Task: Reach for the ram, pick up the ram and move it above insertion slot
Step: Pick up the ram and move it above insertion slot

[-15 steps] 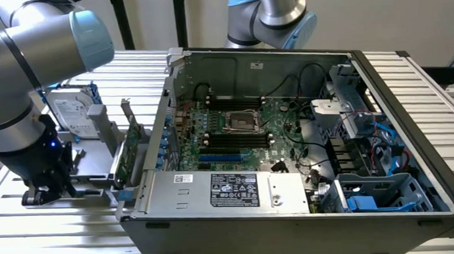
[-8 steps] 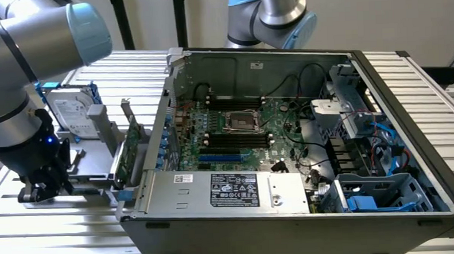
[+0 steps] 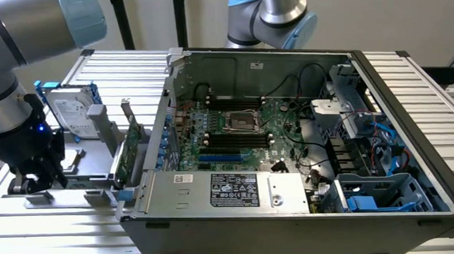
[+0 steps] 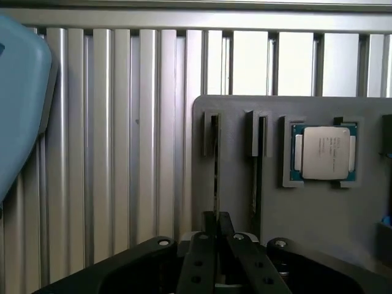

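The ram (image 4: pixel 215 165) stands on edge in a slot of a grey holder (image 4: pixel 318 214), showing as a thin dark stick. My gripper (image 4: pixel 216 215) is right over it, its two black fingers (image 4: pixel 202 251) drawn together at the stick's near end. In the exterior view the gripper (image 3: pixel 39 184) sits low over the holder on the slatted table, at that view's left, outside the computer case. The insertion slots (image 3: pixel 235 140) are parallel long black sockets on the motherboard inside the open case, with nothing in them.
A second stick (image 4: pixel 258 165) sits in the neighbouring holder slot, and a processor chip (image 4: pixel 323 152) lies in a recess beside it. A green expansion card (image 3: pixel 128 148) stands between holder and case, and a hard drive (image 3: pixel 69 114) at the holder's back. Another arm (image 3: pixel 272 16) stands behind the case.
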You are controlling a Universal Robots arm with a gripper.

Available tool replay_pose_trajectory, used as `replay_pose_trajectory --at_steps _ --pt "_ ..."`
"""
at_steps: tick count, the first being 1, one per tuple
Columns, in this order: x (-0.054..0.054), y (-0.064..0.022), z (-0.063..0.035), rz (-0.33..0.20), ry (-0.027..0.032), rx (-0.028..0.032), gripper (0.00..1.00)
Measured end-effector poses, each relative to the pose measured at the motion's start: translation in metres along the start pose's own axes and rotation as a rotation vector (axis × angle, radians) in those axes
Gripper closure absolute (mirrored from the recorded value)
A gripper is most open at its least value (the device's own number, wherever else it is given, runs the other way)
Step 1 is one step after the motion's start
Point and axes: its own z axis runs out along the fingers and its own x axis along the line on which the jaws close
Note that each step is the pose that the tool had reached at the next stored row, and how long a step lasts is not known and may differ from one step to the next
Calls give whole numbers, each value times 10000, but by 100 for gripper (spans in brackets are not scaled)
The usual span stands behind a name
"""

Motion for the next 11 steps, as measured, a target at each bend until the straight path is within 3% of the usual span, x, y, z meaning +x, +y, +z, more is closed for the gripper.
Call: replay_pose_trajectory --at_steps 11 --pt "-1 -59 -499 0 -24 1 86"
